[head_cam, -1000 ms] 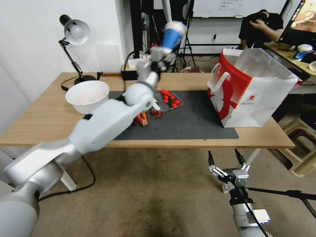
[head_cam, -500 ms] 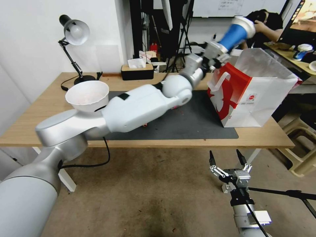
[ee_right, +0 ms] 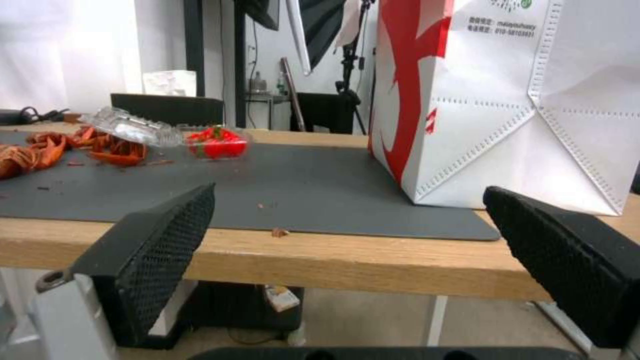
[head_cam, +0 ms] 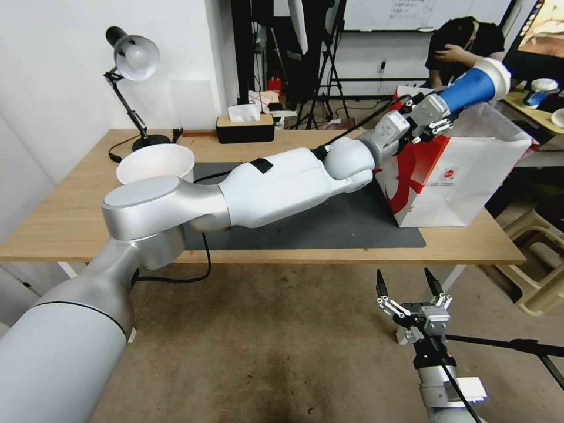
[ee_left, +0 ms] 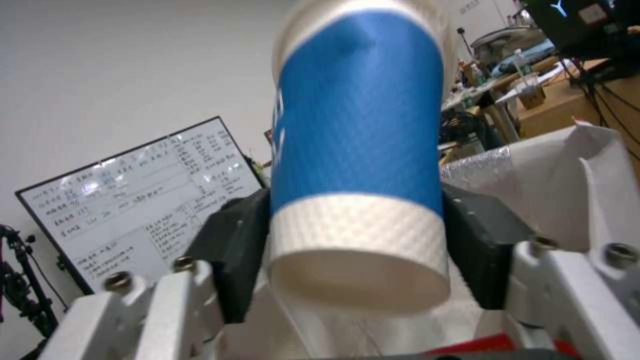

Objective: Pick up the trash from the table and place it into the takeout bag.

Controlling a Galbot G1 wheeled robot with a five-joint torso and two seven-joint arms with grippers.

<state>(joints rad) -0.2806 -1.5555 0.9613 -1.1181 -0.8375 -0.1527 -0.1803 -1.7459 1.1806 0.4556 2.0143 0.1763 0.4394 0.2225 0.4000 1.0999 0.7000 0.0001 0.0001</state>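
Note:
My left gripper [head_cam: 442,111] is opening around a blue-and-white paper cup [head_cam: 474,86], tilted over the open top of the takeout bag [head_cam: 470,176]. In the left wrist view the black pads [ee_left: 230,250] are on either side of the cup [ee_left: 357,150] near its white base, and the bag's white wall [ee_left: 587,190] lies just behind. The bag stands at the right end of the table [head_cam: 64,223], partly on the dark mat [head_cam: 346,229]. My right gripper [head_cam: 408,285] is held open in front of the table's front edge, with nothing between its pads [ee_right: 160,240].
A white bowl [head_cam: 155,164], a desk lamp [head_cam: 132,59] and a tissue box [head_cam: 245,126] stand at the table's left and back. A clear tray of red pieces [ee_right: 213,140] and orange shells [ee_right: 40,150] lie on the mat [ee_right: 300,200]. A plastic stool [head_cam: 534,258] stands on the right.
My left arm has swung right with the cup, from above the table's back middle to over the bag's open top. The right arm has stayed put.

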